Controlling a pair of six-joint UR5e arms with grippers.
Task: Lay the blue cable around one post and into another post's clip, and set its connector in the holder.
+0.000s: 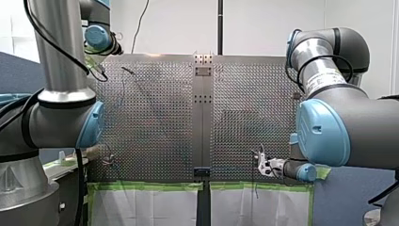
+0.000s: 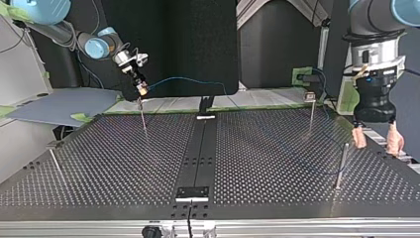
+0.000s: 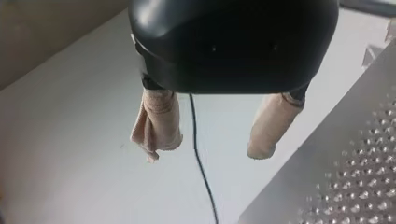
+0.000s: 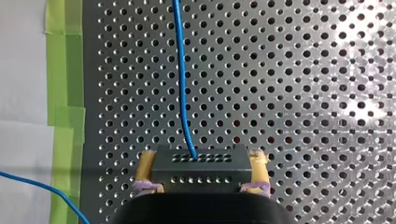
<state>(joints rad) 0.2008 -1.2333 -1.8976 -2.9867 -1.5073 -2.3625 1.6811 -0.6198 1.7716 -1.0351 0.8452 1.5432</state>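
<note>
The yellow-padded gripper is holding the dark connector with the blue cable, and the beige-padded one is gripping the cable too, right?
Not quite. My left gripper, the beige-padded one, is open and grips nothing, as the left wrist view shows. My right gripper does hold the connector with the blue cable.

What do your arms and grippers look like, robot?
My left arm and my right arm are silver tubes with grey joints, sky-blue caps and black cables. My left gripper is black with beige pads; my right gripper has yellow pads.
</note>
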